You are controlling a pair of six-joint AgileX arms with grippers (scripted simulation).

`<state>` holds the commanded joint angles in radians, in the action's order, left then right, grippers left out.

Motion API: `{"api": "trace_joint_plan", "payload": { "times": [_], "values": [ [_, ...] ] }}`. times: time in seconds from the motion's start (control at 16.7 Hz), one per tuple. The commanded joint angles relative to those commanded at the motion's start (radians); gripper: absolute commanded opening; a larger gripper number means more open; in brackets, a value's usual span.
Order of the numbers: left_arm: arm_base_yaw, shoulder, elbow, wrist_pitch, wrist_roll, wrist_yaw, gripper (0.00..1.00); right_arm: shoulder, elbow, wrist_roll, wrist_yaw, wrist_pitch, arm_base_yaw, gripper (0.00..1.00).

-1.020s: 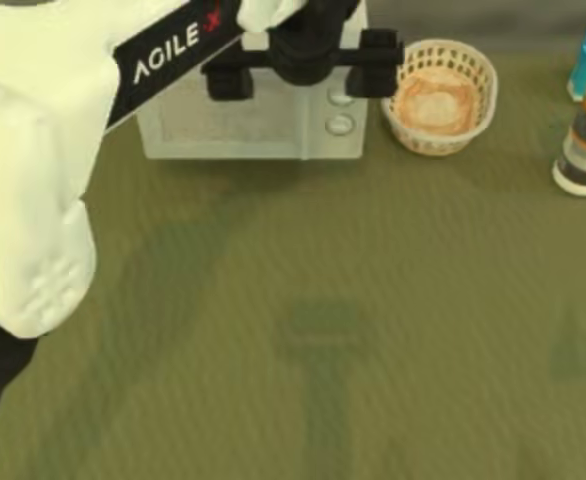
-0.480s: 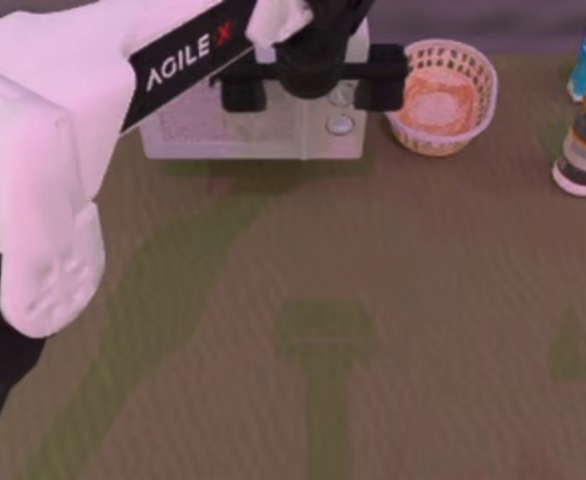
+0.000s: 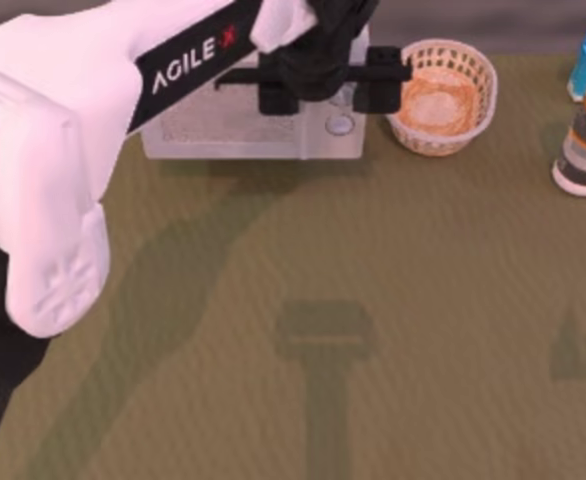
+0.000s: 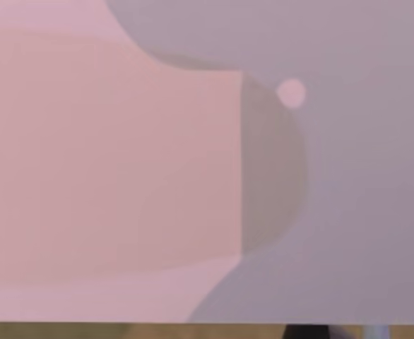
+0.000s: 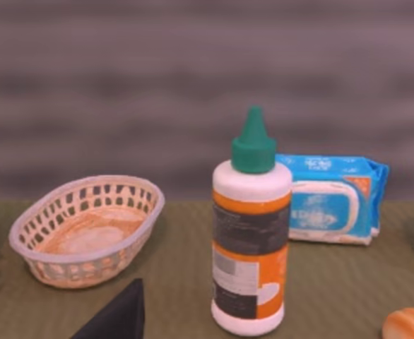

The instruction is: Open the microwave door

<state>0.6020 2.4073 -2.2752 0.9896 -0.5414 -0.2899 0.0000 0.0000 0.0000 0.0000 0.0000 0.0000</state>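
Narrowing since the earlier frame, the left gripper (image 3: 325, 88) is drawing its black fingers together over the boxy pale grey-white microwave (image 3: 253, 125) at upper centre, seemingly closing on the right edge of its flat mesh-windowed microwave door (image 3: 223, 125), though I cannot tell whether they grip it yet. The right arm is out of the top view.

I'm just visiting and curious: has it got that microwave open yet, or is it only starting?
Only starting. Done: the left gripper has reached the microwave and hangs over its front top edge. In hand: lining up on the microwave door, which lies flush and shut. Left: gripping it and swinging it open. The right arm is out of the top view; its camera faces a bottle and basket.
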Motion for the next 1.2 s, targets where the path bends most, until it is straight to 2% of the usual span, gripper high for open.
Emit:
{"api": "trace_joint_plan", "payload": {
  "times": [0.06, 0.12, 0.54, 0.6, 1.2],
  "values": [
    [0.0, 0.0, 0.0, 0.0, 0.0, 0.0, 0.02, 0.0, 0.0, 0.0, 0.0, 0.0, 0.0, 1.0],
    [0.0, 0.0, 0.0, 0.0, 0.0, 0.0, 0.0, 0.0, 0.0, 0.0, 0.0, 0.0, 0.0, 1.0],
    [0.0, 0.0, 0.0, 0.0, 0.0, 0.0, 0.0, 0.0, 0.0, 0.0, 0.0, 0.0, 0.0, 1.0],
    [0.033, -0.005, 0.023, -0.006, -0.009, 0.022, 0.0, 0.0, 0.0, 0.0, 0.0, 0.0, 0.0, 1.0],
    [0.031, -0.125, 0.215, -0.081, -0.03, -0.015, 0.0, 0.0, 0.0, 0.0, 0.0, 0.0, 0.0, 1.0]
  ]
}}
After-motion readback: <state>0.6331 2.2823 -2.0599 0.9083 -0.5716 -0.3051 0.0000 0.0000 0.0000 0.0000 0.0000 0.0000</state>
